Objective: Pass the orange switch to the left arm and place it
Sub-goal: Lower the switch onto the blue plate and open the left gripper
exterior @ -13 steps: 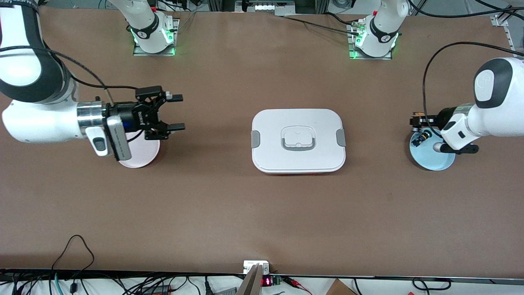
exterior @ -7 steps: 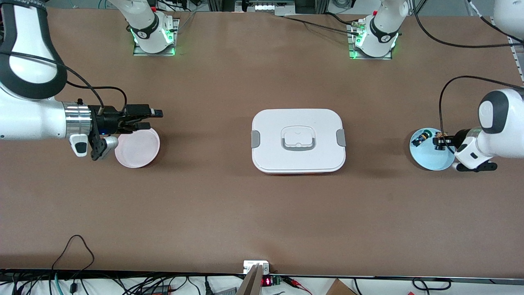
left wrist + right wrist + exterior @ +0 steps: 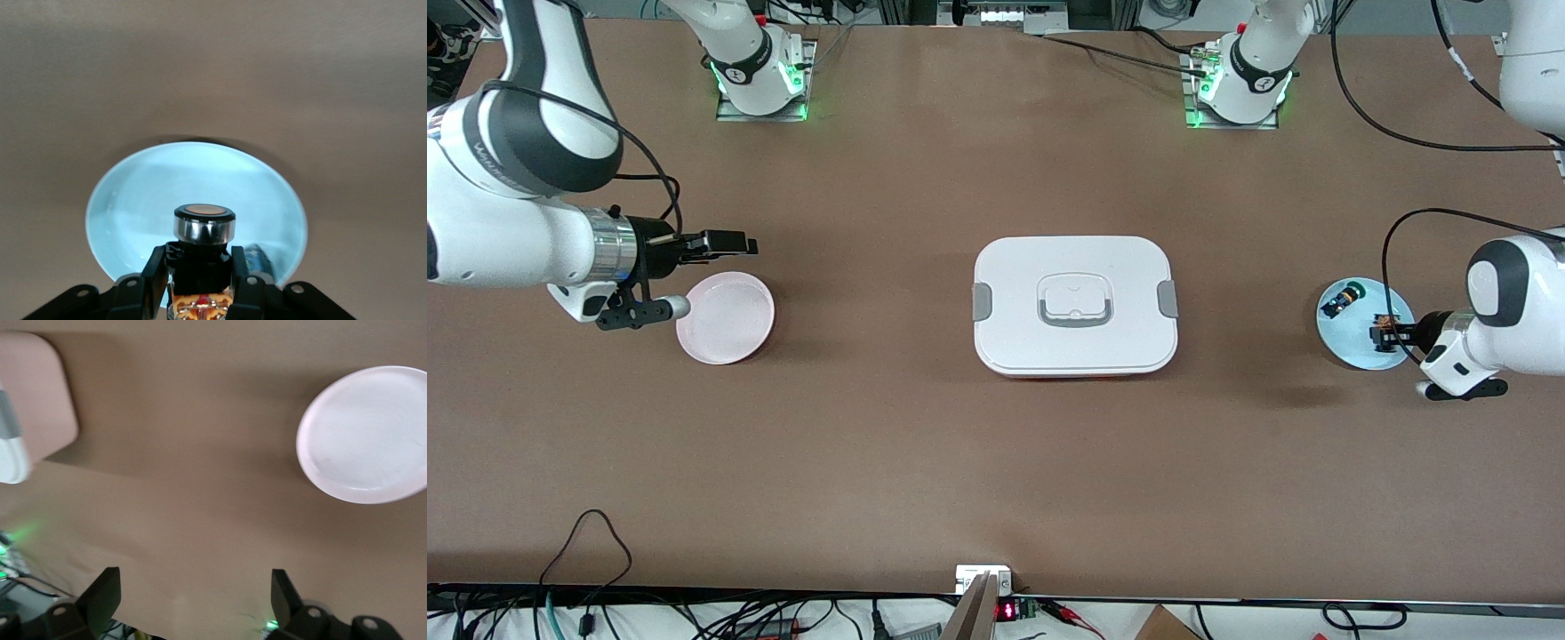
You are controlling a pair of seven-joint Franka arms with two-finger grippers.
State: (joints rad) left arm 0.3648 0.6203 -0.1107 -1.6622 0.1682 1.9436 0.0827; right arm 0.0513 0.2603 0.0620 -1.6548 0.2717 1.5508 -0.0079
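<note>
While the left hand [image 3: 1380, 335] hangs over the blue plate [image 3: 1352, 351] at frame right clamping the orange switch [image 3: 202, 267], the right hand [image 3: 725, 244], fingers apart, draws back above the pink plate [image 3: 725, 320]; white box [image 3: 1075, 305] mid-tabletop.

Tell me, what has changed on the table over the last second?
The left gripper, shut on the orange switch, moved across the blue plate toward the front camera. The right gripper, open, drew back toward its end of the table, above the pink plate. The box, both plates and the blue component stayed put.
</note>
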